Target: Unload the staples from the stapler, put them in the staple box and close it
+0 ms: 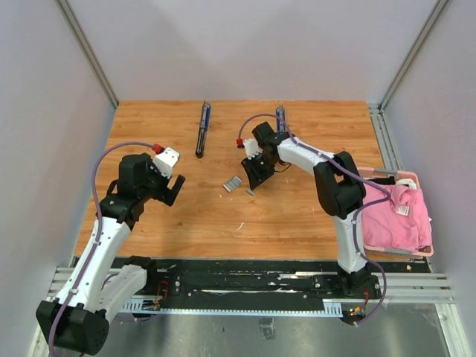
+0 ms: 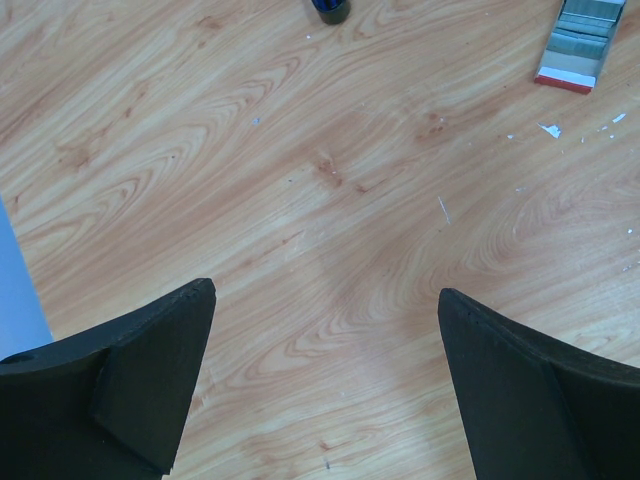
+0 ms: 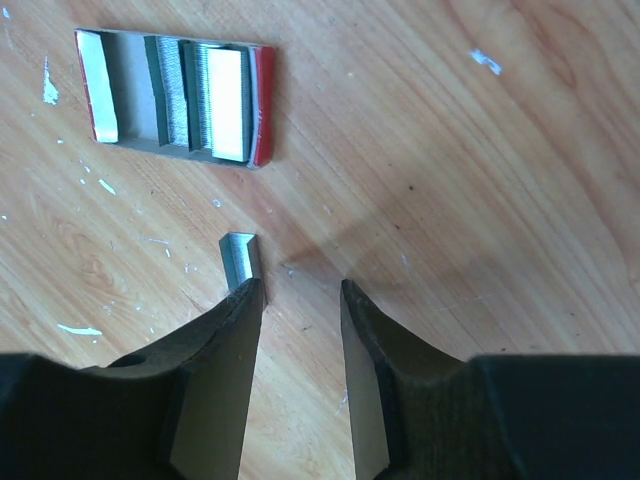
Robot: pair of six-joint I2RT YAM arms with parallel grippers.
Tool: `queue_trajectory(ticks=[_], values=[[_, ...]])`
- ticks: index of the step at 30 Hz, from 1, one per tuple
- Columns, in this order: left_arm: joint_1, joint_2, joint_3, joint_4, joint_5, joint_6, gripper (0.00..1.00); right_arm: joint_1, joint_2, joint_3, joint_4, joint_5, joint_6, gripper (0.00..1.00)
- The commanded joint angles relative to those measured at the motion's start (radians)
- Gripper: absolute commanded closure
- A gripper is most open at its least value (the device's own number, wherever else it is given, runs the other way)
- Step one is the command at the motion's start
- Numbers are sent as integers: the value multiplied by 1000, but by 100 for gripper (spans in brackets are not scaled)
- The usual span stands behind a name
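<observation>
A short silvery strip of staples [image 3: 240,257] lies on the wood, touching the tip of one finger of my right gripper [image 3: 302,290] and just outside the gap. That gripper's jaws stand apart with only bare table between them. From above, the right gripper [image 1: 255,183] hangs low over the strip of staples [image 1: 250,193]. A long dark blue stapler [image 1: 202,129] lies at the back of the table, its end showing as the stapler [image 2: 330,8] in the left wrist view. My left gripper [image 2: 327,290] is wide open over bare wood, and from above the left gripper [image 1: 175,189] is well left of the strip.
A small open box [image 3: 175,97] with red edges holds staple strips; it sits left of the right gripper as the box [image 1: 233,183] and the box [image 2: 578,45]. A second dark blue stapler [image 1: 280,117] lies behind the right arm. A pink cloth in a basket [image 1: 398,216] sits off the table's right edge.
</observation>
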Motion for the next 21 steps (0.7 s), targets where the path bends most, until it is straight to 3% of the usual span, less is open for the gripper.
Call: queue_trajectory(ticks=[1, 6, 21], values=[[4, -5, -6, 12, 6, 5, 2, -48, 24, -22, -27, -121, 28, 61], [4, -3, -6, 12, 6, 5, 2, -46, 38, -25, -26, -156, 25, 61], [4, -8, -8, 12, 6, 6, 2, 2, 57, -31, -37, -33, 3, 60]])
